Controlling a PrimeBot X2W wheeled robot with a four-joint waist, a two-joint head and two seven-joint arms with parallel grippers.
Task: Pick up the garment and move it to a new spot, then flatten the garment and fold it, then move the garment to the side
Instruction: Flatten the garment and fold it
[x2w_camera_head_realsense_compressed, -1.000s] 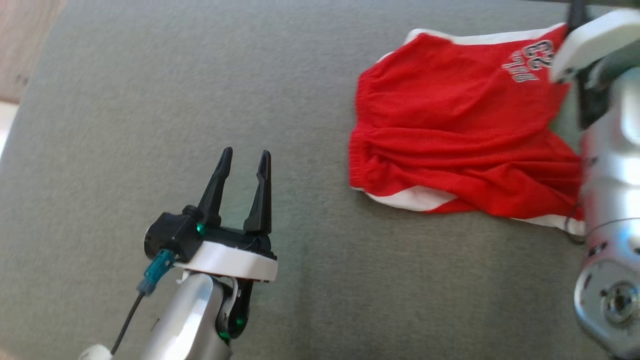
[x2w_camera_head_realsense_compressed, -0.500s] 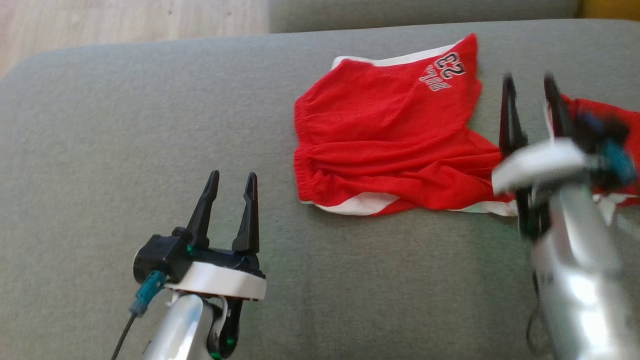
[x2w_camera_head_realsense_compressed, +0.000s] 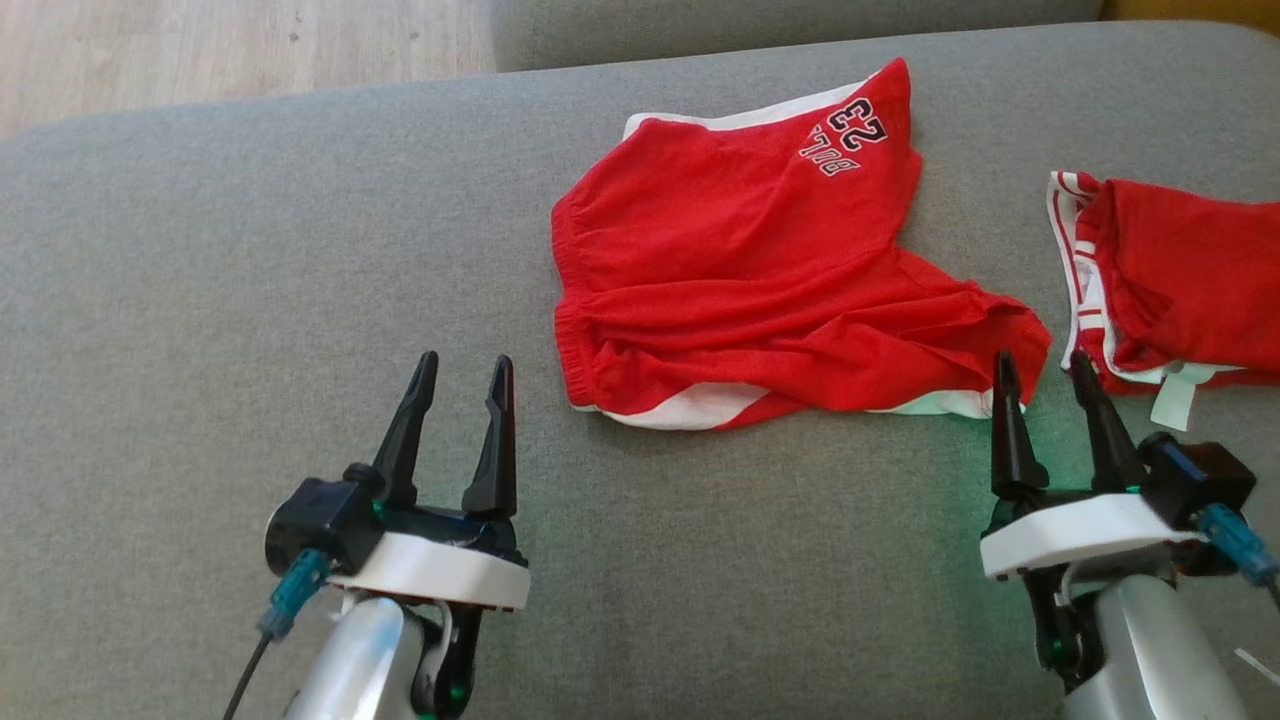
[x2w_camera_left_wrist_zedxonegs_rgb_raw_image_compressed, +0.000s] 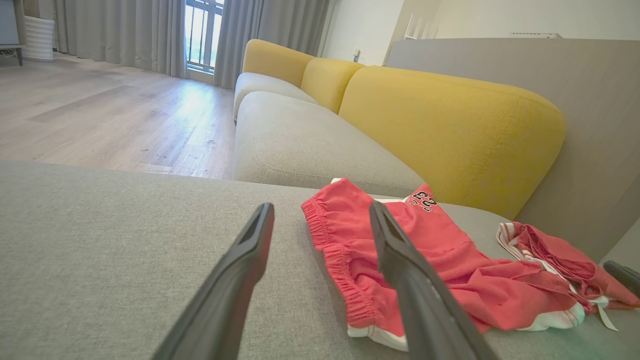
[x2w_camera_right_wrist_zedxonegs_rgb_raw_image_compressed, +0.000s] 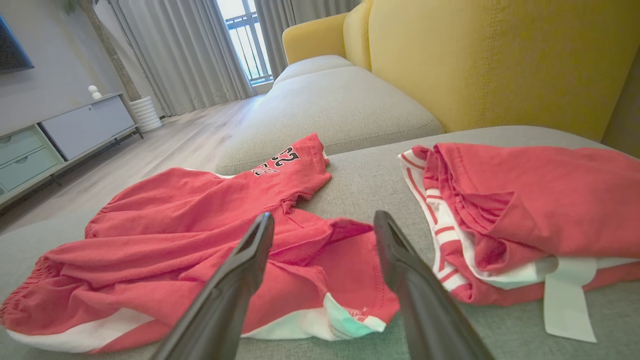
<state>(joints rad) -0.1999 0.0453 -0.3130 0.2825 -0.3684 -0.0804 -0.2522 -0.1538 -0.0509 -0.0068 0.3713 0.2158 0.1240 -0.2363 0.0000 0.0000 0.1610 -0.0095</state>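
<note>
A: Pos of the red shorts (x2w_camera_head_realsense_compressed: 740, 270)?
B: Lay rumpled mid grey cushion (x2w_camera_head_realsense_compressed: 200, 250). 2nd red garment (x2w_camera_head_realsense_compressed: 1180, 270) was to their right, apart.
A: Grippers?
B: I had both wide, empty. L gripper (x2w_camera_head_realsense_compressed: 465, 358) near-left over bare cushion; R gripper (x2w_camera_head_realsense_compressed: 1040, 354) at the shorts' near-right hem, contact unclear.

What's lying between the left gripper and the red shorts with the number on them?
Nothing. In the head view, only bare grey cushion separates the left gripper from the red shorts.
</note>
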